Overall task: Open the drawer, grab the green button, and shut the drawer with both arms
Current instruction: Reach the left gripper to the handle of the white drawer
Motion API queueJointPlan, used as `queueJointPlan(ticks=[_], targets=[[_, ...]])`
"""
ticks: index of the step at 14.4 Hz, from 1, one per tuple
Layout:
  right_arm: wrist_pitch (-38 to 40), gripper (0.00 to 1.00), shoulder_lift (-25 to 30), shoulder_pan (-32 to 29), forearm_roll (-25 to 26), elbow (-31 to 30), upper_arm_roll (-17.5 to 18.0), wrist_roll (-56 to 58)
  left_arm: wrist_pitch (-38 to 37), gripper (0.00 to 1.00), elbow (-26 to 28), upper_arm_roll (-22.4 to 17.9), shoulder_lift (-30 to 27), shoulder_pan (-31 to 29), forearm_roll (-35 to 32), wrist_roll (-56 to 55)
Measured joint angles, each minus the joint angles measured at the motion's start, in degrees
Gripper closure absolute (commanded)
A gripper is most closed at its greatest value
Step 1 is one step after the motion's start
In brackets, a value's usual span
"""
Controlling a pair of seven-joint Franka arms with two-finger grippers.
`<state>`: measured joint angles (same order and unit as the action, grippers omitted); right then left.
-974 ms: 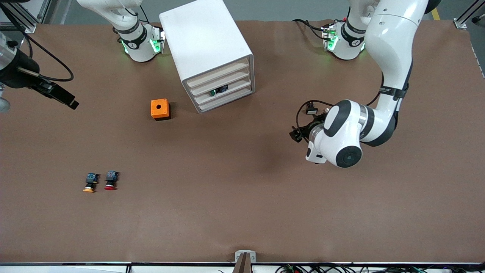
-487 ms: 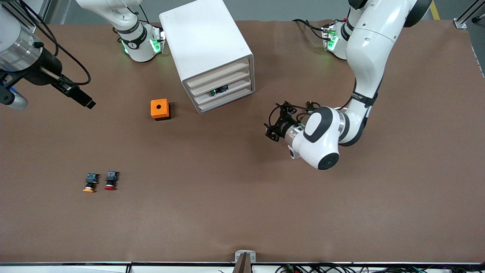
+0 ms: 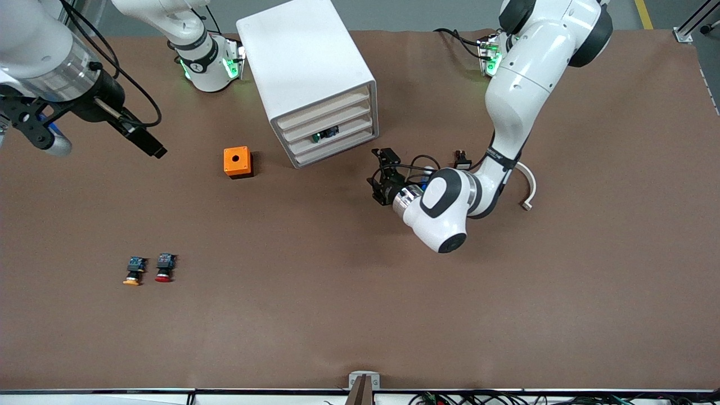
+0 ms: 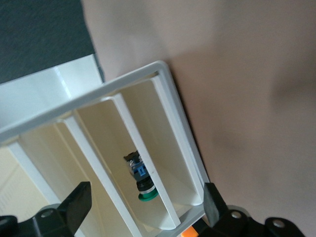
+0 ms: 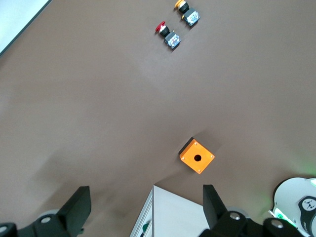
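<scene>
Seen from the front camera, the white cabinet stands on the brown table between the two arm bases, its four slanted drawer fronts facing the camera. The drawer third from the top shows the button as a small dark speck with a bit of green and blue. The left gripper hangs low over the table, just beside the cabinet's lower corner toward the left arm's end, pointed at the drawer fronts and apart from them; it holds nothing. The right gripper is over bare table toward the right arm's end, well apart from the cabinet, also empty. An orange box with a round hole sits near the cabinet, and a yellow-capped button and a red-capped button lie side by side nearer the camera.

From the left wrist view, the fingers stand wide apart with the cabinet front between their lines. The button lies in its drawer, green cap toward the gripper (blue end deeper in), close ahead but untouched.

From the right wrist view, the fingers are spread wide over the table. Below lie the orange box, the cabinet's corner, and, well apart, the red-capped button and yellow-capped button.
</scene>
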<state>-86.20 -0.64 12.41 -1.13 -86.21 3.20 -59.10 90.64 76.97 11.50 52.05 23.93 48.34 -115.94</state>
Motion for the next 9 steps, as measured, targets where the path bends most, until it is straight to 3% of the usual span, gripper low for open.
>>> queueJointPlan(ticks=[1, 2, 3, 5, 6, 9], targets=[[0.0, 0.00, 0.0, 0.5, 0.0, -0.1, 0.0, -1.2, 0.0, 0.00, 0.0, 0.6, 0.6, 0.2, 0.6, -2.2], [0.0, 0.00, -0.1, 1.1, 0.0, -0.2, 0.0, -2.4, 0.0, 0.08, 0.0, 1.0, 1.1, 0.5, 1.0, -3.8], [0.0, 0.00, -0.1, 1.7, 0.0, -0.5, 0.0, -3.7, 0.0, 0.24, 0.0, 1.1, 1.5, 1.0, 1.2, -4.8], [-0.1, 0.00, -0.2, 3.1, 0.0, -0.7, 0.0, -6.1, 0.0, 0.38, 0.0, 1.1, 2.4, 1.7, 2.1, -6.0], [-0.1, 0.00, -0.3, 3.7, 0.0, -0.7, 0.0, -7.3, -0.1, 0.43, 0.0, 1.1, 2.9, 2.1, 2.6, -6.1], [-0.1, 0.00, -0.7, 5.6, 0.0, -0.7, 0.0, -10.4, -0.6, 0.44, 0.0, 1.1, 4.5, 2.9, 4.2, -6.2]])
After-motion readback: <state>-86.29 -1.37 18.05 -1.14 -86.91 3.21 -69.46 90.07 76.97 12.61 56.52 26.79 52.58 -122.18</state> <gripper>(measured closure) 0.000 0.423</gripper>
